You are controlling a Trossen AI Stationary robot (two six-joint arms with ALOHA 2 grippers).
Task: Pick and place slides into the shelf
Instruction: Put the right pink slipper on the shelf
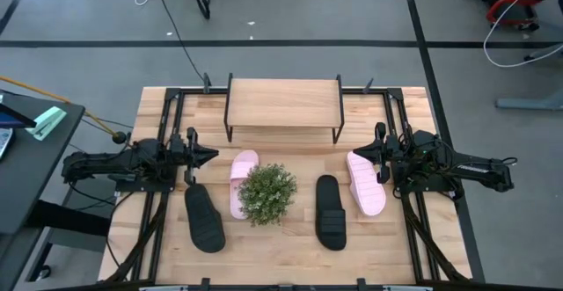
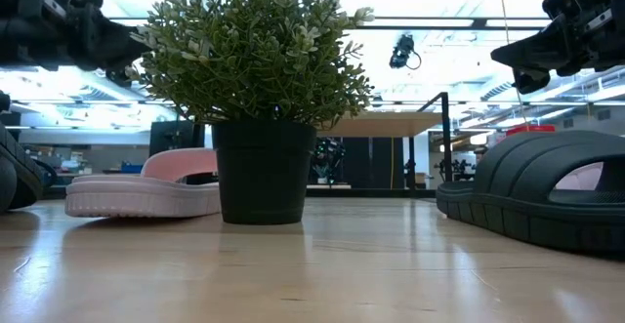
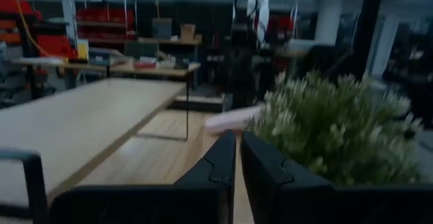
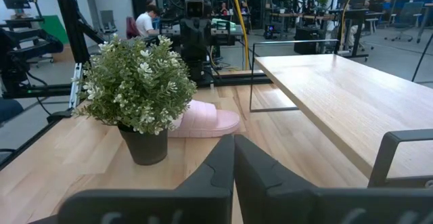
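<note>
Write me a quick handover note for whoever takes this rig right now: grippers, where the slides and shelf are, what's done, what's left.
Left gripper: shut, empty, above the table's left side.
Right gripper: shut, empty, above the right pink slide.
Shelf: at the table's far edge, nothing on top.
Slides: all four on the table; left black slide, left pink slide beside the potted plant, right black slide, right pink slide at the right.
Done: nothing placed.
Left: pick and shelve all four, working around the plant.
</note>
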